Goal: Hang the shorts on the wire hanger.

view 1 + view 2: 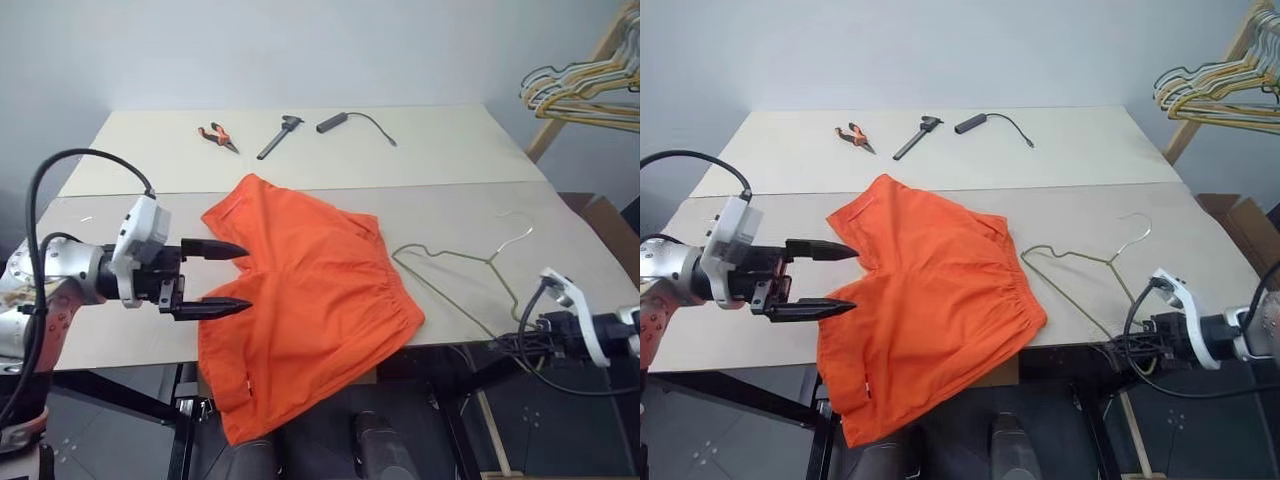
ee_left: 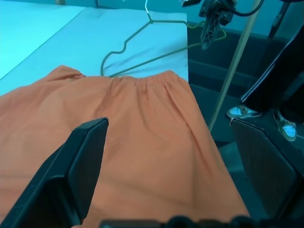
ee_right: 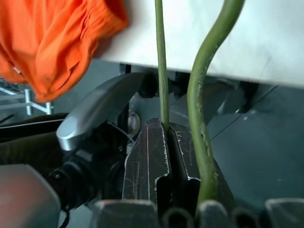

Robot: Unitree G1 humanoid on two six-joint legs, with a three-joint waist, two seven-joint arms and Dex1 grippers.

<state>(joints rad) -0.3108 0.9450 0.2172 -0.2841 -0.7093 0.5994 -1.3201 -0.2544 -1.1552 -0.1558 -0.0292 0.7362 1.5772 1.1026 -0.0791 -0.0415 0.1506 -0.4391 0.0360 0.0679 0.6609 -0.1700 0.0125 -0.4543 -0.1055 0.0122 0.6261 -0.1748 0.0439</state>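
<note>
Orange shorts (image 1: 300, 300) lie on the table (image 1: 120, 330), one leg hanging over its near edge; just left of the shorts the left gripper (image 1: 222, 278) stands spread and empty. Right of the shorts the wire hanger (image 1: 470, 265) lies flat, its corner pinched by the right gripper (image 3: 164, 142) below the table edge. I think a pull could drag the hanger off, and the hidden grip point is hard to judge.

Cut off at the picture's right edge: bunch of hangers (image 1: 585, 92). Draped past the table's (image 1: 120, 330) near edge: lower shorts (image 1: 300, 300).
</note>
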